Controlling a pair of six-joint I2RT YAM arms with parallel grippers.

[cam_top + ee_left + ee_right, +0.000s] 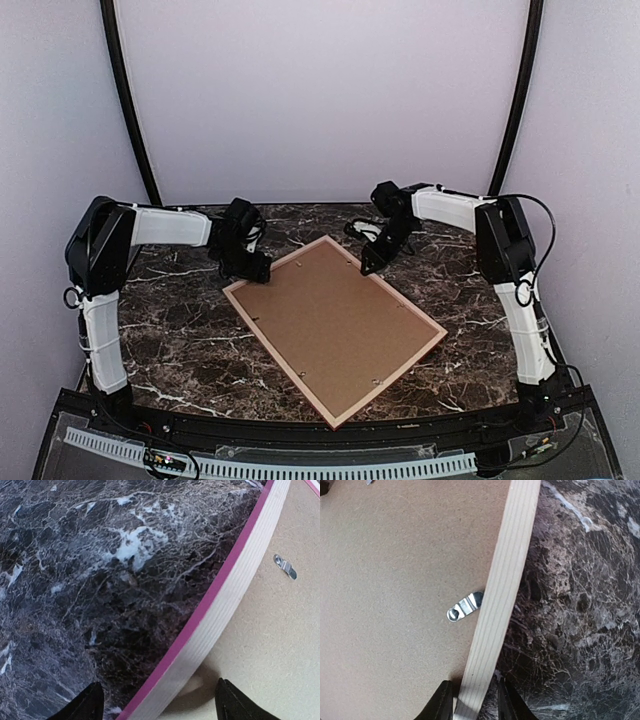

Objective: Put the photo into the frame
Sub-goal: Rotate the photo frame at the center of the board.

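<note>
Frame (pixel 502 570) lies back-up, long axis 10-to-4; left claw (pixel 160 705) gapes astride its 9 o'clock corner; right claw (pixel 474 700) straddles the rail, grip unclear.

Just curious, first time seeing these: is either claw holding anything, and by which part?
Left gripper: open, holding nothing. Right gripper straddles the edge rail of the pink-red wooden picture frame; whether it grips cannot be told.

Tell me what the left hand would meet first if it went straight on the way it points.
Most likely the pale wooden rail of the pink-red picture frame, which lies between the fingers of the open left hand; depth is unclear.
</note>
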